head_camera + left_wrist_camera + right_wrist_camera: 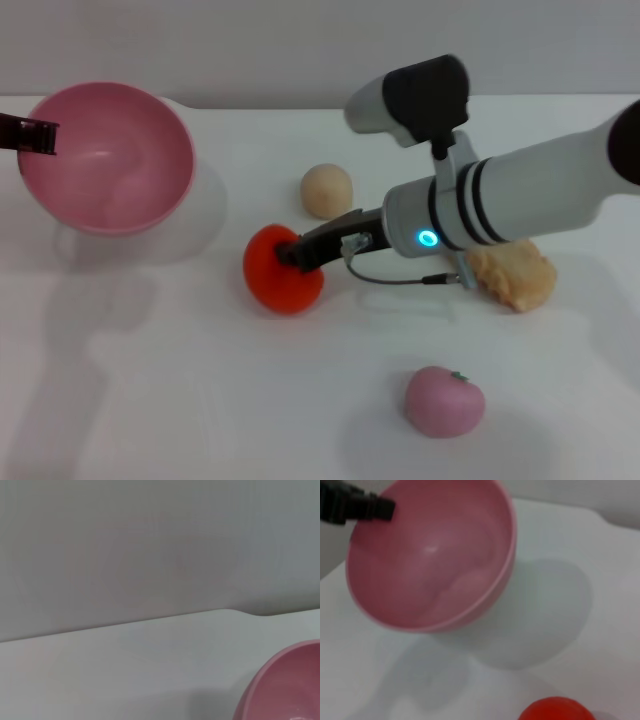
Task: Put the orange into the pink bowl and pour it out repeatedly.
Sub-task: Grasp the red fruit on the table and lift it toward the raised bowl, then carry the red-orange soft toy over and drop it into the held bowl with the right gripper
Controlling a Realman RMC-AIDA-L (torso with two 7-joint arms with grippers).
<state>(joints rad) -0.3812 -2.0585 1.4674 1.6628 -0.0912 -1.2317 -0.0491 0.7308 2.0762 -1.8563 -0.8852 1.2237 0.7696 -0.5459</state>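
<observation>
Head view: white table point(180, 400); right claw point(290, 254) clamped on orange point(275, 280); left claw point(38, 135) grips pink bowl point(120, 160).

A beige ball point(327, 190) is seen on the white table point(180, 400), toward the far edge and near the middle of its width. A pale yellow, lumpy, bread-like piece point(515, 274) is set well to the right of the ball, nearer the right edge. A small pink peach-like toy point(444, 401) with a tiny green stem lies close to the near edge, apart from both.
</observation>
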